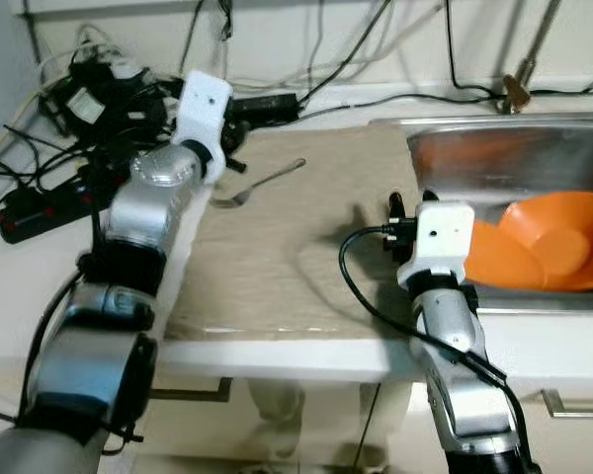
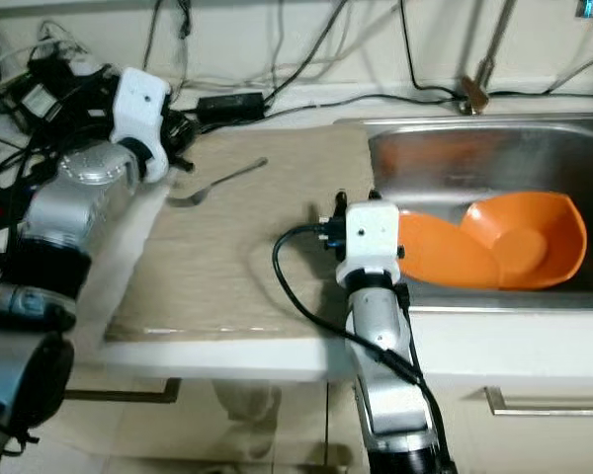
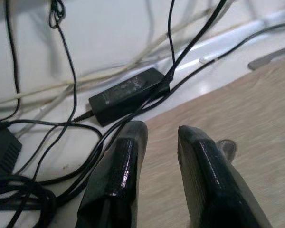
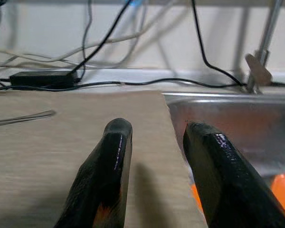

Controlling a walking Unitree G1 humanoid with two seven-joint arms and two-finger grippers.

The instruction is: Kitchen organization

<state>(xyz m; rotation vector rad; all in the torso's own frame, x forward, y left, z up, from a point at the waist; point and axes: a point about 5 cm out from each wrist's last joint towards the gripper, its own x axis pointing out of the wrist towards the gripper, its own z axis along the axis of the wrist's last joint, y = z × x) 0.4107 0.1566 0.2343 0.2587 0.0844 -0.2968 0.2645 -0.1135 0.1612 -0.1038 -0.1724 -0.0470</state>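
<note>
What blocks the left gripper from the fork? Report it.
Nothing visible does. The fork lies alone on the beige mat, bare mat between it and the open left gripper. The power adapter sits off the mat.

The orange bowl [image 1: 549, 247] is cut by the right edge of the left eye view, and the left side of the other orange dish is hidden behind the right arm's white wrist housing. The sink [image 2: 474, 158] is cut at the right edge too, and the tap [image 2: 479, 84] is lost above the top edge (only its base and lower stem are seen). The fork [image 1: 262, 184] is in full view beside the left arm. The tangle of cables [image 1: 69, 109] cannot be sorted out, being half hidden behind the left arm.
</note>
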